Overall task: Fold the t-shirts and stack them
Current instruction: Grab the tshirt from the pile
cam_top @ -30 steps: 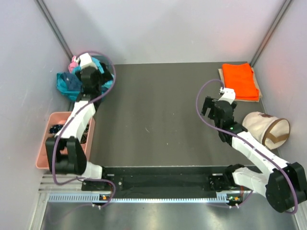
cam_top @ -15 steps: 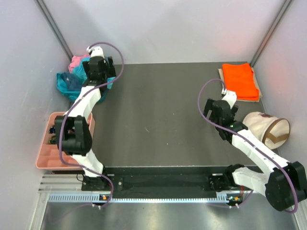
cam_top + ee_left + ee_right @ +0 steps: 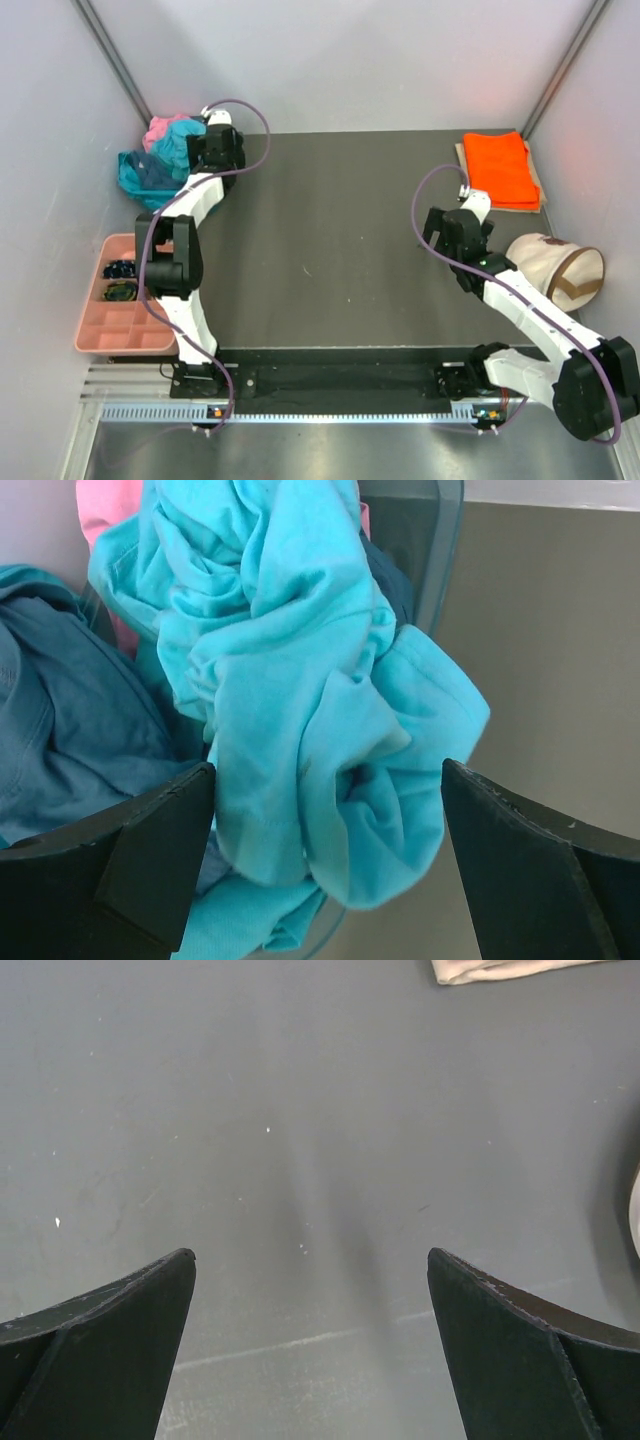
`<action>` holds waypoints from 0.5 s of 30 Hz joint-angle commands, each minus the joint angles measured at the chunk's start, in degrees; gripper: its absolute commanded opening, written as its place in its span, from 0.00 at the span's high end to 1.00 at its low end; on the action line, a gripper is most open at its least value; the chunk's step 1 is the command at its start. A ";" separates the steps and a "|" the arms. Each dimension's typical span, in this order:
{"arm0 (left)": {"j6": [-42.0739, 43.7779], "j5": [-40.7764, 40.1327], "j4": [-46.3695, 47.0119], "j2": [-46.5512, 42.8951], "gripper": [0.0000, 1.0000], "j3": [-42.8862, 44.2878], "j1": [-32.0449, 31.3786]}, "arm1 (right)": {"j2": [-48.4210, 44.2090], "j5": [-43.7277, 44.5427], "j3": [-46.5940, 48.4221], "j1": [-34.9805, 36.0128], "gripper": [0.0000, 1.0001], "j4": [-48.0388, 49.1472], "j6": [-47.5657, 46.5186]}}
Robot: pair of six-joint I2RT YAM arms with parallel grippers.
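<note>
A crumpled pile of t-shirts lies at the table's back left corner: pink [image 3: 157, 128], bright turquoise [image 3: 181, 139] and teal [image 3: 140, 176]. My left gripper [image 3: 203, 152] is at the pile's right edge. In the left wrist view it [image 3: 325, 770] is open, its jaws wide on either side of the bunched turquoise t-shirt [image 3: 300, 670], with teal cloth [image 3: 60, 730] to the left and pink [image 3: 105, 500] behind. A folded orange t-shirt [image 3: 497, 168] lies at the back right. My right gripper [image 3: 436, 228] is open and empty over bare table [image 3: 310, 1140].
A cream canvas bag [image 3: 555, 268] lies on its side at the right, close to my right arm. A pink compartment tray [image 3: 120, 320] stands on the table at its front left. A see-through container rim [image 3: 445, 550] edges the shirt pile. Cream cloth [image 3: 462, 152] lies under the orange shirt.
My left arm has come down and slightly right, at the pile's right edge. My right gripper has barely shifted.
</note>
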 commanded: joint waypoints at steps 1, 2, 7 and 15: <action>2.21 -3.22 5.07 1.97 0.05 4.43 0.58 | -1.27 -1.87 3.24 0.72 0.01 -0.21 -0.16; 2.39 -3.14 5.17 2.76 0.09 4.70 0.75 | -1.44 -1.96 3.16 0.63 0.01 -0.38 -0.25; 2.22 -2.44 5.61 4.44 0.50 6.45 1.55 | -2.85 -1.87 2.10 0.63 0.01 -1.09 -0.08; 1.69 -3.23 5.26 5.58 1.00 6.63 3.39 | -4.00 -2.84 1.75 0.72 0.01 -1.79 0.89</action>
